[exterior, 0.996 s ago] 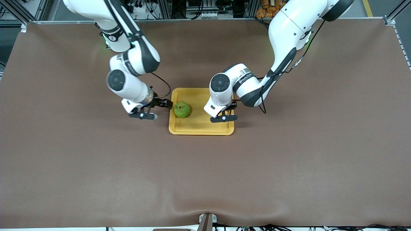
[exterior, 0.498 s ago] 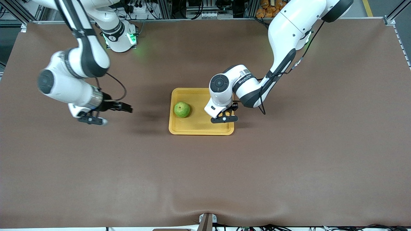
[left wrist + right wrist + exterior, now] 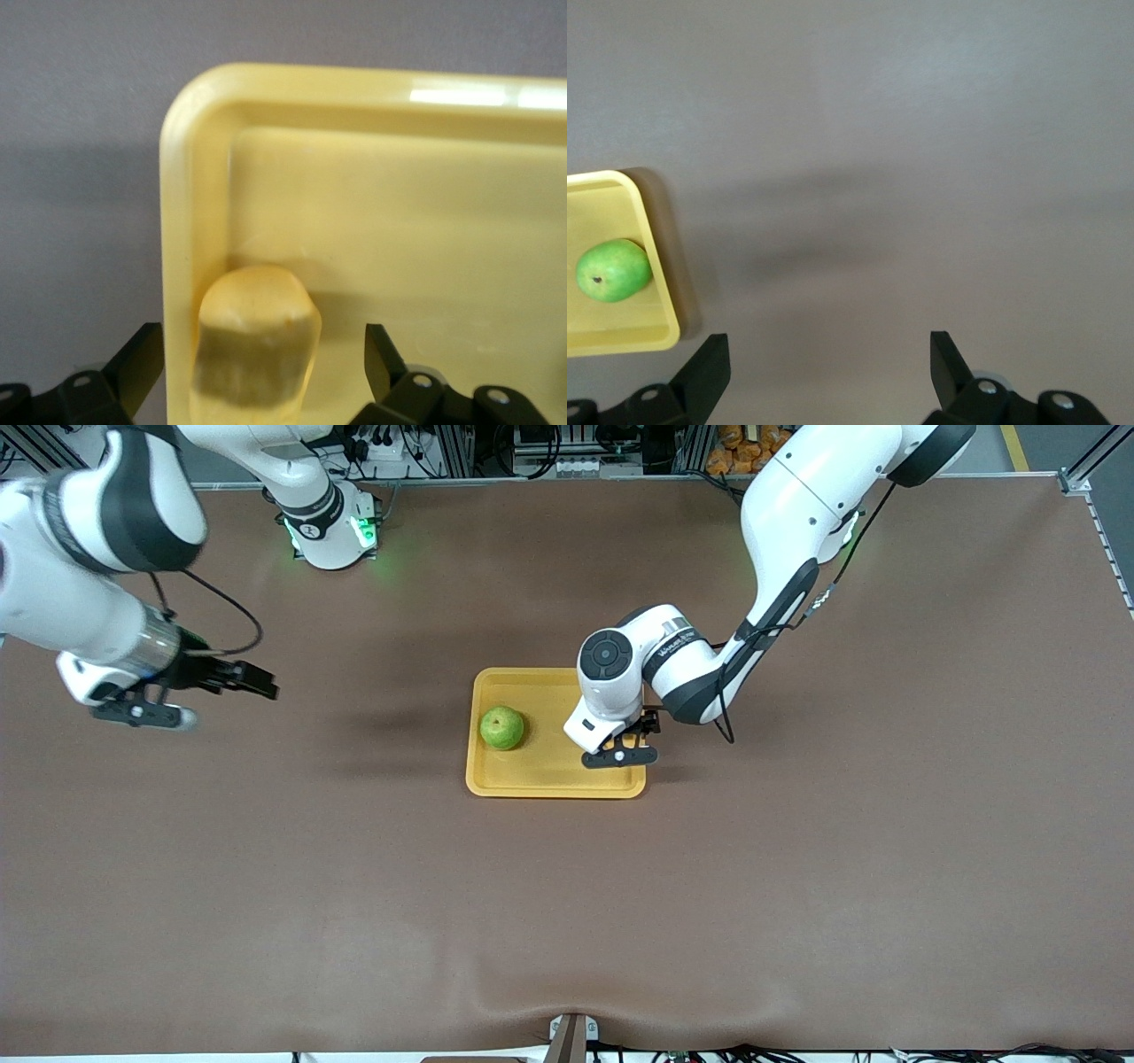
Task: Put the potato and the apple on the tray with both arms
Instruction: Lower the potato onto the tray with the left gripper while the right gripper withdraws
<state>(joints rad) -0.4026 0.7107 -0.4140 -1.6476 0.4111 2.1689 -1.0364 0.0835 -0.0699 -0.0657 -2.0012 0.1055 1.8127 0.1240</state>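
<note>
The yellow-orange tray (image 3: 540, 775) lies mid-table. The green apple (image 3: 502, 727) rests on it at the right arm's end; it also shows in the right wrist view (image 3: 613, 270) with the tray's corner (image 3: 660, 328). My left gripper (image 3: 640, 731) is low over the tray's end toward the left arm and hides the potato in the front view. In the left wrist view the potato (image 3: 257, 341) lies on the tray (image 3: 399, 204) by its rim, between my open left gripper's (image 3: 261, 341) fingers, which stand apart from it. My right gripper (image 3: 257, 682) is open and empty over bare table.
The brown table cover (image 3: 567, 921) spreads all round the tray. The right arm's base (image 3: 328, 531) stands at the table's edge by the robots. The right gripper (image 3: 830, 354) has only table under it.
My right arm has swung away from the tray toward its own end of the table, leaving the apple on the tray. My left gripper has stayed over the tray's other end.
</note>
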